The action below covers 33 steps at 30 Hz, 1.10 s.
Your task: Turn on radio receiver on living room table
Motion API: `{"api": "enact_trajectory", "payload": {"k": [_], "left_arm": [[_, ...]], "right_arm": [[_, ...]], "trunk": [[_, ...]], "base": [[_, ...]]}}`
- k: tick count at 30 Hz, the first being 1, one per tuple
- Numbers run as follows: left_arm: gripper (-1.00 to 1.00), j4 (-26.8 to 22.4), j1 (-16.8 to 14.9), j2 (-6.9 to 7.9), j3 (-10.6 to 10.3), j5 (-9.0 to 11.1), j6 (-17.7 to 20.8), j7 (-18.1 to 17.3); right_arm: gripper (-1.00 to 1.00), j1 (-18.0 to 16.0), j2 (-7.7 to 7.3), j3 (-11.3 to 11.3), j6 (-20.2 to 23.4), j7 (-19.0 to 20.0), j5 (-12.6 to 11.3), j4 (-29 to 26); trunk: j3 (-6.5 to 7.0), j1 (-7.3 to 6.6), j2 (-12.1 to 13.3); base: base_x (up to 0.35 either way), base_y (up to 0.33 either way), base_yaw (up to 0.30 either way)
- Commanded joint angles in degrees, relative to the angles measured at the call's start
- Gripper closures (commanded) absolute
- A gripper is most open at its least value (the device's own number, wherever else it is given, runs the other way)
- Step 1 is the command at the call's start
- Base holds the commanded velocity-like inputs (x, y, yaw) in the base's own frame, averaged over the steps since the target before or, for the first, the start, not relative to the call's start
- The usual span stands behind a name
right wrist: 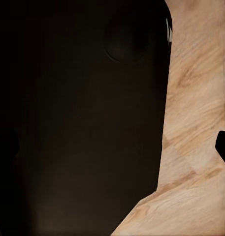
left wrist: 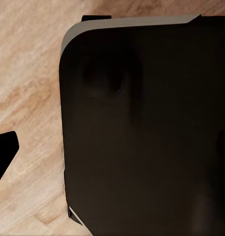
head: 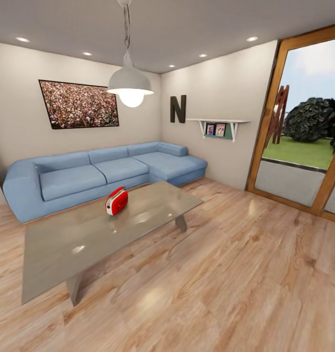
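Radio receiver (head: 116, 201) sits upright on the worktop (head: 65, 254), toward its sofa-side edge, just in front of the blue sofa (head: 89, 171). No sign it's on yet. Robot looks well short of the worktop; approach, reach and switch press all remain. Wrist views show dark robot body over wood floor (left wrist: 28, 98); can't tell whether either hand is spread or closed.

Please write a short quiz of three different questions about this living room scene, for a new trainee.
1. True or false: the small red radio receiver lies on the wood floor.
2. What stands directly behind the glossy grey low table? A) long blue L-shaped sofa B) bookcase C) bed
3. Fill in: above the table hangs a white dome pendant ____.

Key: 1 false, it stands on the table; 2 A; 3 lamp.
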Motion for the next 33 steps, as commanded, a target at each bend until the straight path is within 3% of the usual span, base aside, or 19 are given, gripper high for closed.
{"api": "enact_trajectory", "payload": {"k": [1,33], "left_arm": [[-1.00,0.00,0.00,0.00,0.01,0.00,0.00,0.00],[-1.00,-0.07,0.01,0.00,0.05,0.15,0.00,0.00]], "right_arm": [[-1.00,-0.01,0.00,0.02,0.00,0.00,0.00,0.00],[-1.00,0.00,0.00,0.03,0.00,0.00,0.08,0.00]], "trunk": [[0.00,0.00,0.00],[0.00,0.00,0.00]], "base": [[0.266,-0.162,0.000],[0.293,-0.116,0.000]]}}
